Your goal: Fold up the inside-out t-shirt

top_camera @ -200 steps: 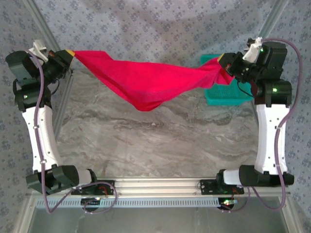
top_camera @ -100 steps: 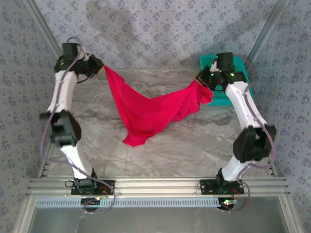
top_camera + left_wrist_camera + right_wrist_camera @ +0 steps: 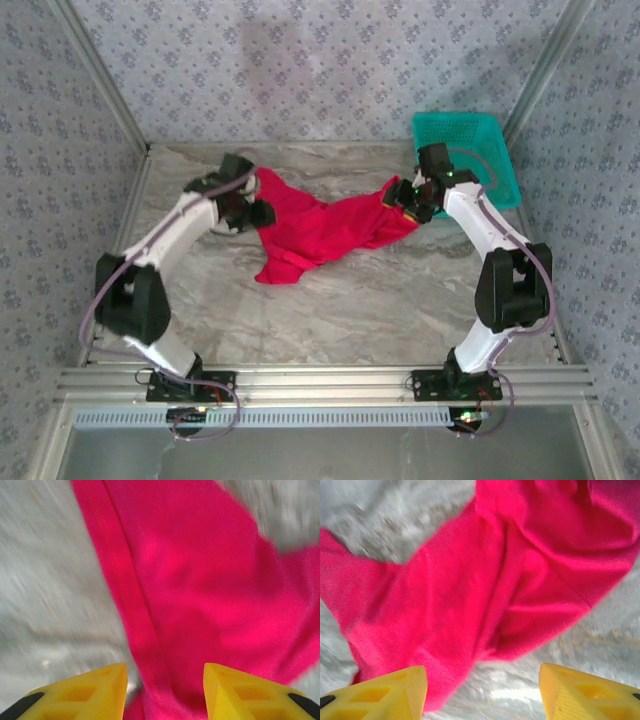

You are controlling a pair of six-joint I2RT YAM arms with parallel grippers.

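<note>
Left jaws: the left gripper (image 3: 164,674) stands open, its yellow fingers (image 3: 95,687) apart and pinching nothing. A stitched hem (image 3: 125,595) runs up between them, well below the tips.
Right jaws: the right gripper (image 3: 482,672) is partly open and grips nothing. Red cloth lies under it, with bare marble between the tips.
T-shirt: the inside-out t-shirt (image 3: 320,230) lies on the marble table (image 3: 350,320), left of the teal mesh basket (image 3: 500,130). Its near end is just beside the basket's near-left corner, and its far end is well apart to the left.
Lie of the cloth: it's a rumpled band with creases and overlapped layers, and one flap trails away from the basket toward the arm bases. It's not flat yet.
Step in hand, as I read it: letting the shirt down and getting ready to spread it.
Doing it well: lift both grippers straight off so no fold snags on a finger. Then take single-layer edges, with the left on that hem, and draw them apart evenly, away from the basket.
Watch for: pinching two layers, or dragging cloth onto the basket rim.
</note>
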